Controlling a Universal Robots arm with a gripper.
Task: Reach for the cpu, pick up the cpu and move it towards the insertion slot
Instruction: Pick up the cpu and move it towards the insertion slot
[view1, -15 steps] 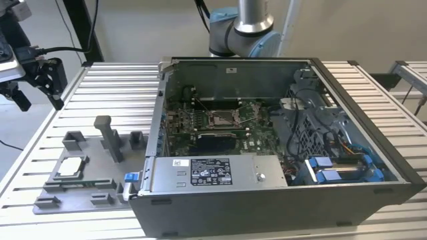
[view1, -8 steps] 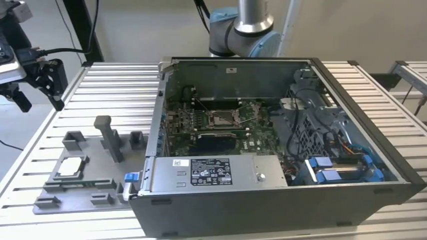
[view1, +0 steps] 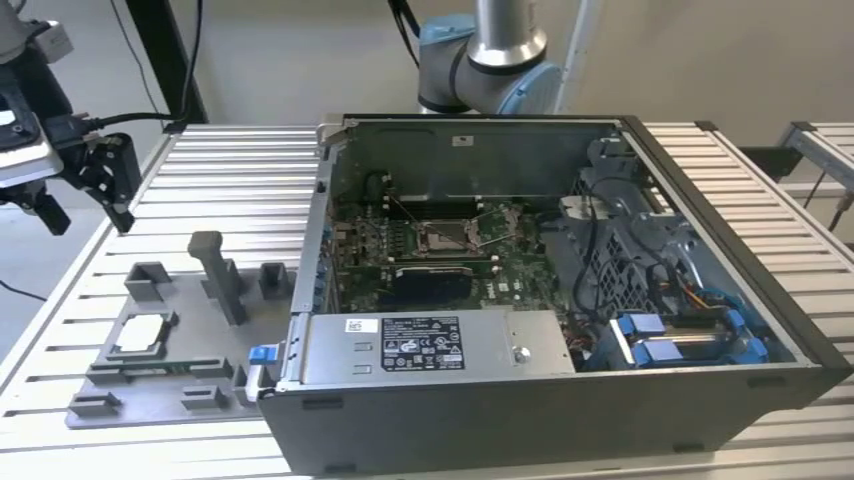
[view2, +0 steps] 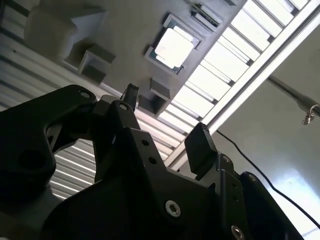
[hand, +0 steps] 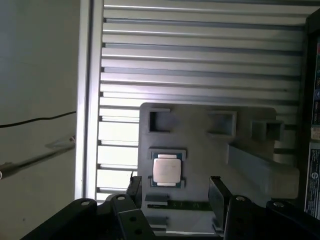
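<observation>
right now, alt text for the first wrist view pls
The open tool hangs over a grey fixture on a slatted table, holding nothing. The cpu, a silvery square, lies flat in a recess of the fixture, in line with the gap between the tool's fingers.

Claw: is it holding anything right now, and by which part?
Nothing is held. The claw is open and empty; the cpu lies apart from it in the grey fixture.
</observation>
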